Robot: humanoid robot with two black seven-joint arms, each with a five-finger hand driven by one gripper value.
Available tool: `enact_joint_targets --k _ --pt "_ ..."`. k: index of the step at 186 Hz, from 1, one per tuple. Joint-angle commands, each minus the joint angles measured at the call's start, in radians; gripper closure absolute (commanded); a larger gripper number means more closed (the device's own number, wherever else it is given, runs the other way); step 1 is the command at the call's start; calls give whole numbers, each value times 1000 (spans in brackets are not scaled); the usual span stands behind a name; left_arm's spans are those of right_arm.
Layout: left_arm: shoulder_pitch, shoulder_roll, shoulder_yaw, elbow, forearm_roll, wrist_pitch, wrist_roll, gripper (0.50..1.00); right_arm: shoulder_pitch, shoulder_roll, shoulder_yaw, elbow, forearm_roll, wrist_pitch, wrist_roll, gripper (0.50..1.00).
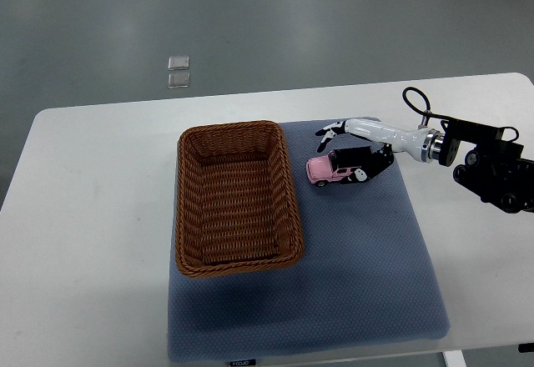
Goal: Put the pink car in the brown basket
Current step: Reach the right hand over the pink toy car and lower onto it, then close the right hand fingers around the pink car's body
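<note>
A: Blue mat (334,300) up front, brown basket (238,198) on it, empty. Pink car (331,169) sits just right of it.

B: Right hand (357,152) is over the car, fingers spread, not clamped. Looks light, rigid, slick; I'd pinch its sides.

The basket (238,198) sits on the mat (350,284), with the car (331,169) just right of it.

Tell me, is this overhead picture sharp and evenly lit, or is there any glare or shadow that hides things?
Top view: sharp throughout, lighting soft and even; a faint sheen on the white table, no harsh glare. Top view: the brown basket is slightly darker along its inner walls, its weave still clear. Top view: a small shadow lies under the right hand and the pink car, hiding nothing on the blue mat.
</note>
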Motion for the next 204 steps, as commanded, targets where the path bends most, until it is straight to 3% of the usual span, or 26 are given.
enact_joint_targets --k 1,34,53,68,71,73,75,84,166,204 --pt "0 0 2 0 0 0 -1 500 1 0 -26 -3 -2 -17 0 611" --pt "0 0 0 0 0 0 1 500 -1 -5 -40 -9 -4 -28 0 628" --pt "-2 0 0 0 0 0 1 500 -2 -12 -40 -12 -4 -34 0 675" --pt "-2 0 0 0 0 0 1 500 -4 -14 -45 -12 -8 -42 0 791" --pt "-2 0 2 0 0 0 -1 500 -2 -14 -51 -13 -10 -42 0 840" --pt "-2 0 2 0 0 0 -1 500 -2 -14 -51 -13 -10 -42 0 840" --pt "-2 0 0 0 0 0 1 500 -2 -14 -58 -13 -12 -45 0 899" --pt "-2 0 0 0 2 0 1 500 -1 -14 -72 -15 -12 -56 0 997" --pt "-2 0 0 0 0 0 -1 500 1 -12 -98 -18 -10 -132 0 1000" --pt "-2 0 -2 0 0 0 1 500 47 -60 -89 39 -5 -159 0 1000"
